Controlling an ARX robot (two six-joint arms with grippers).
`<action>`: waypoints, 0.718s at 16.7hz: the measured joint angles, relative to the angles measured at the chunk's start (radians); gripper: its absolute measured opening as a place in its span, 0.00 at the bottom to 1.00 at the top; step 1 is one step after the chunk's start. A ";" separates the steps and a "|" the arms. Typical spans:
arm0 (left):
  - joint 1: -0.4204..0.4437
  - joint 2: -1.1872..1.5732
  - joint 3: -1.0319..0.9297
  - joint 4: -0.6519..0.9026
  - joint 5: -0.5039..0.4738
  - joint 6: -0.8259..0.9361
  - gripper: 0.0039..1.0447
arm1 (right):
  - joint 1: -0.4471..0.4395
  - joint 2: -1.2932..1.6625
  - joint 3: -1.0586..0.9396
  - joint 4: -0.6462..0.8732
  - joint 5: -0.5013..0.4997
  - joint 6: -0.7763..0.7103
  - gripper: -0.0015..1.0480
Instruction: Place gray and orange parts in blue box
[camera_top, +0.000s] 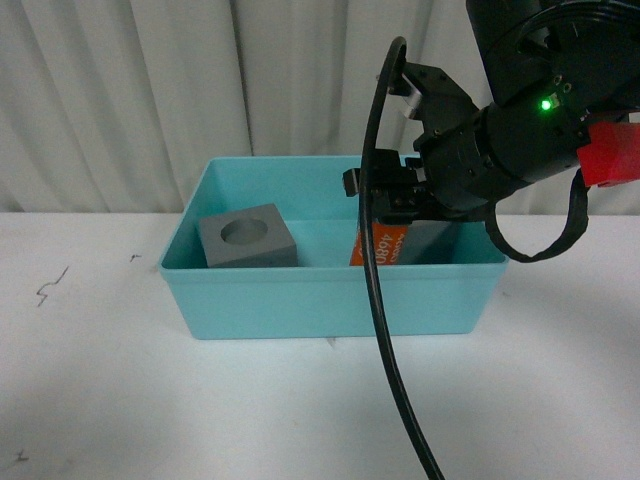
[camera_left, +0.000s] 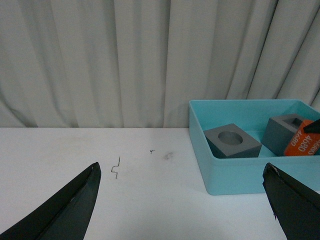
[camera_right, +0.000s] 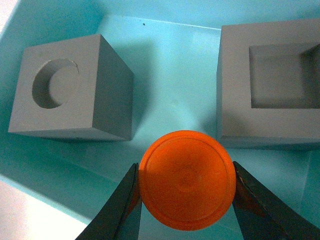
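With the right tool clamped on the orange cylinder over the blue box, between the two gray cubes, lower straight, release clear of both; left tool spread wide, empty, above tabletop.

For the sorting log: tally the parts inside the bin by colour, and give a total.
Gray: 2, the cube with the round recess and the cube with the square recess.
Orange: 1, the cylinder, gripped by the right gripper above the floor of the blue box.
Total: 3
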 joint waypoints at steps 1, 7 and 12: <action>0.000 0.000 0.000 0.000 0.000 0.000 0.94 | 0.000 0.010 0.001 -0.002 0.002 -0.001 0.43; 0.000 0.000 0.000 0.000 0.000 0.000 0.94 | 0.000 0.023 0.018 -0.016 0.010 -0.024 0.77; 0.000 0.000 0.000 0.000 0.000 0.000 0.94 | -0.014 -0.005 0.024 -0.024 -0.006 -0.019 0.94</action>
